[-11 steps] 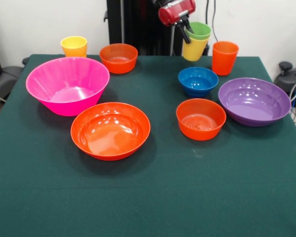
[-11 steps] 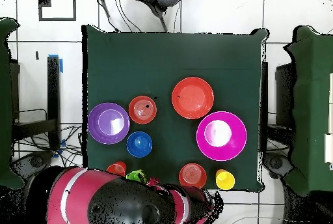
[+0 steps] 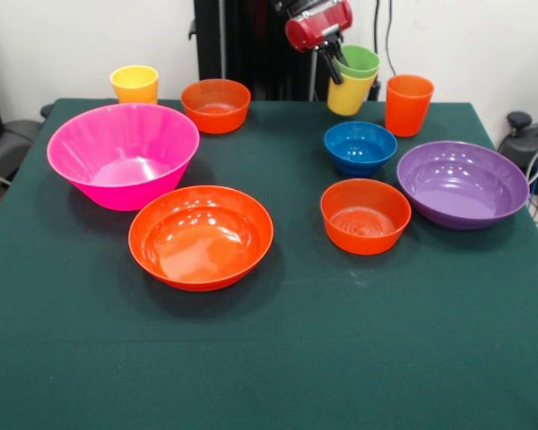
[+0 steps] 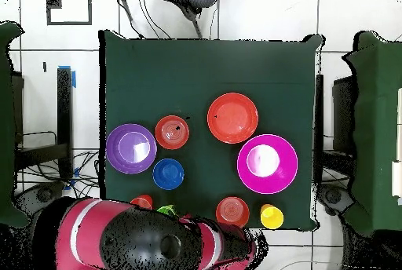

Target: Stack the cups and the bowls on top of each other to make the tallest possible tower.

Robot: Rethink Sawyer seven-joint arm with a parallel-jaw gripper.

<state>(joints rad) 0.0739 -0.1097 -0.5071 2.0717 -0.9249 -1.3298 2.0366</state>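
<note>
My gripper (image 3: 338,68) hangs at the back of the table. Its black fingers pinch the left rim of a light green cup (image 3: 359,61) nested inside a yellow cup (image 3: 348,95). The pair tilts, and only the green rim (image 4: 165,209) shows in the overhead view beside my arm. The tall orange cup (image 3: 407,104) stands just right of them. A second yellow cup (image 3: 134,84) stands at the back left. The bowls lie apart, none stacked: pink (image 3: 124,154), wide orange (image 3: 201,236), purple (image 3: 462,183), blue (image 3: 360,147), and small orange ones (image 3: 365,215) (image 3: 216,105).
The green table cloth (image 3: 269,358) is bare along its front half. My red and black arm (image 4: 149,243) covers the table's edge in the overhead view. Cables and chair parts lie off the table on both sides.
</note>
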